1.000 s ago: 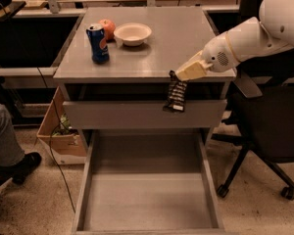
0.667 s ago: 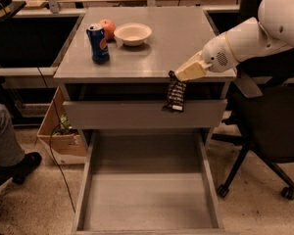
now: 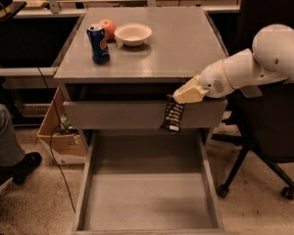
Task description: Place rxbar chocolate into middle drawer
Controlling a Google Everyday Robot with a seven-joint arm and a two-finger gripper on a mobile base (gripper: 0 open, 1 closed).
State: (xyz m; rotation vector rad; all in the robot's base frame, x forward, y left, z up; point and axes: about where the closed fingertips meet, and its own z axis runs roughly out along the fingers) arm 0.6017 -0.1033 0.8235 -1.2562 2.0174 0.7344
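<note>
The gripper (image 3: 180, 98) clenched the rxbar chocolate (image 3: 172, 116) by its top end. The bar hung upright above the open middle drawer (image 3: 147, 195) (against the upper drawer (image 3: 112, 114) front).

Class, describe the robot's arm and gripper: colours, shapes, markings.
The arm is white, in rounded segments, with a tan ring near the wrist. The gripper, at the front of the cabinet above the rxbar chocolate, is a pale cream wedge.
</note>
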